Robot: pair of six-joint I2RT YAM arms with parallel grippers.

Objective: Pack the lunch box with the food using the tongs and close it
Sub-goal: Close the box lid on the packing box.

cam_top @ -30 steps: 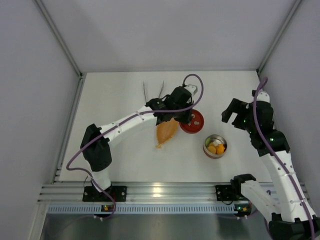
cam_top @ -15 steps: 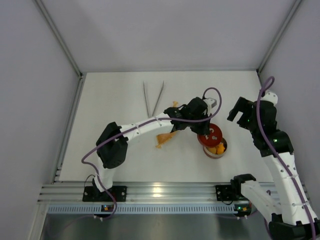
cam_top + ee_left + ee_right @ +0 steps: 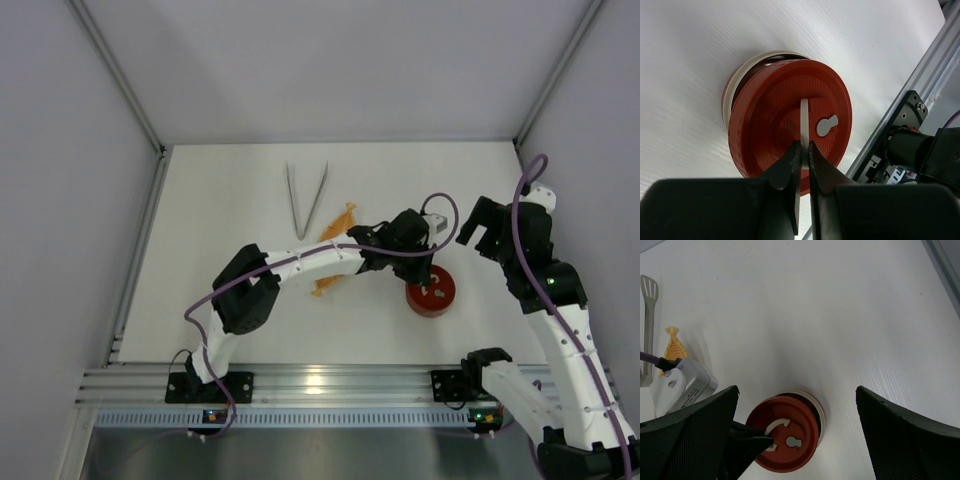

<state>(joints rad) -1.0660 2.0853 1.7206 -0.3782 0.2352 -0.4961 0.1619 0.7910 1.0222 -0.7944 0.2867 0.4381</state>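
Since a moment ago the left arm has swung the lid across from beside the box, and the orange food pieces that showed then are now covered.

Starting at the left gripper (image 3: 801, 146), its fingers (image 3: 786, 167) are pressed close together, pinching the thin white strap (image 3: 804, 116) that stands up across the middle of the lid (image 3: 767, 117). Right under those fingertips the red lid lies over the lunch box (image 3: 736, 85), but not squarely: a crescent of the box's pale rim shows past the far edge of the lid. I cannot tell whether the lid is seated.

Out beyond the left wrist, away from the box, the orange tray (image 3: 340, 218) lies partly under the forearm. Past it the tongs (image 3: 305, 200) rest on the table (image 3: 220, 250), well apart from the fingers.

On the other side, the right gripper (image 3: 478, 228) hangs above the table with its fingers (image 3: 695, 440) spread wide and holding nothing, near the lidded box but not touching it.
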